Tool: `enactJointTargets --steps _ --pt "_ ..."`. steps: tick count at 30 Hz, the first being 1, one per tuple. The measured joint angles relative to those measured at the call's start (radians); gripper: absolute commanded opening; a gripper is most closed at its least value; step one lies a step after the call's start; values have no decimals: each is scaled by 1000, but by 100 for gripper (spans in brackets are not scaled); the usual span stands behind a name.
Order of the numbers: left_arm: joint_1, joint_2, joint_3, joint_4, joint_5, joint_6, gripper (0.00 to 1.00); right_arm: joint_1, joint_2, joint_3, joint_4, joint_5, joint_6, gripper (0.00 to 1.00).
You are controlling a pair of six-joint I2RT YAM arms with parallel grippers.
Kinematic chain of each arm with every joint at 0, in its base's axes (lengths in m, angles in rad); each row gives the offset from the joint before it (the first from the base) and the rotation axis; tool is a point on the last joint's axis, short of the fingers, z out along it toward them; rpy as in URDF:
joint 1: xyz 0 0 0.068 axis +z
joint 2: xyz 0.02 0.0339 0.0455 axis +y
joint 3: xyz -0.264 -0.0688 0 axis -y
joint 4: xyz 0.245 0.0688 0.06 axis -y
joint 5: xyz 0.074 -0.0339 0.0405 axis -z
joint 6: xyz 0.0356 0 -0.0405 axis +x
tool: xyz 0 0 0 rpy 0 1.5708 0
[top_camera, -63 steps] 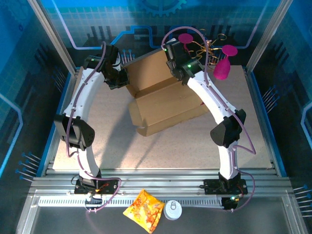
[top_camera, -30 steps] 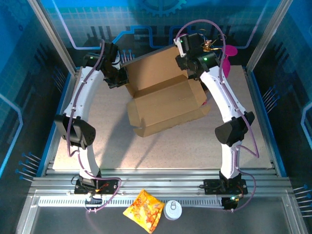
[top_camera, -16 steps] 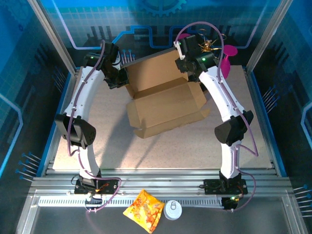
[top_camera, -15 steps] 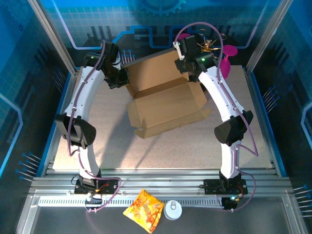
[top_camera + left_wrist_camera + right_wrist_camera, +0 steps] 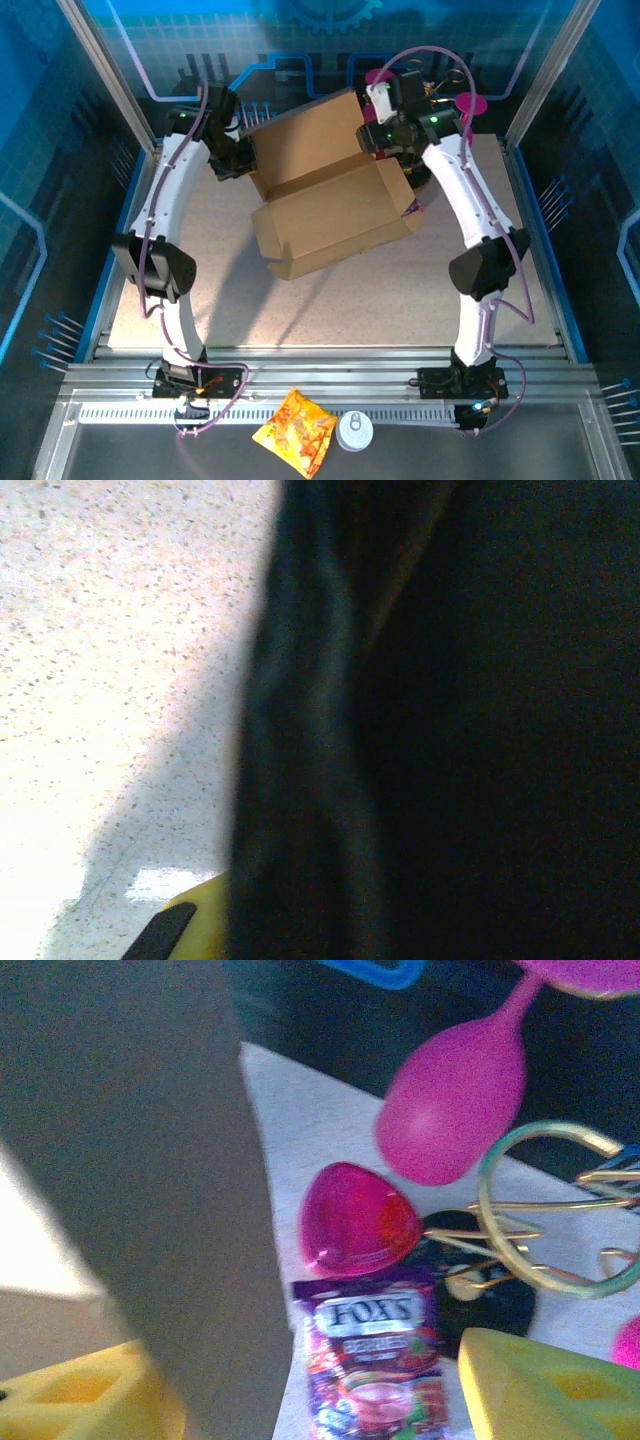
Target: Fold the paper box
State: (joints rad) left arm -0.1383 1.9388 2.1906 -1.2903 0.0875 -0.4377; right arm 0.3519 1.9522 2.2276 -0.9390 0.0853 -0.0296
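the paper box (image 5: 335,205) sits mid-worktop (image 5: 200,300), its tray seemingly formed and its lid raised toward 12 o'clock, not yet closed or tucked. the right pincer (image 5: 378,140) is spread open at the lid's 3 o'clock edge. the left pincer (image 5: 240,162) is at 9 o'clock, and nearly closed on the lid's edge.

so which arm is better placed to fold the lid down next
right, probably: the right claw is open at the far right corner of the paper box's raised lid, cardboard between its fingers. the left claw sits at the lid's left edge
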Motion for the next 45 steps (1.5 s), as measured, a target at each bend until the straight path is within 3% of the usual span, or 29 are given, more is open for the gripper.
enactJointTargets --steps 6,9,14,21,26,28,30,32,45 --pt "5 6 0 -15 -6 -3 0 -12 -250 -381 196 -173 29 78" --pt "5 11 0 -16 -6 -2 0 -13 -326 -504 301 -177 30 77" --pt "6 13 0 -21 -6 -2 0 -10 -320 -547 441 -108 22 74" --pt "6 13 8 -35 -6 -2 0 26 -193 -455 517 -2 -19 68" --pt "6 13 8 -38 -5 -1 0 79 -99 -374 518 104 -48 54" --pt "6 13 8 -40 -5 -1 0 92 -72 -349 519 159 -58 43" --pt "6 13 8 -40 -5 0 0 95 -47 -322 512 211 -62 17" --pt "6 13 8 -37 3 3 0 96 -26 -293 504 239 -67 1" --pt "6 -2 -65 16 -98 -5 0 227 -1 -136 299 506 -26 0"
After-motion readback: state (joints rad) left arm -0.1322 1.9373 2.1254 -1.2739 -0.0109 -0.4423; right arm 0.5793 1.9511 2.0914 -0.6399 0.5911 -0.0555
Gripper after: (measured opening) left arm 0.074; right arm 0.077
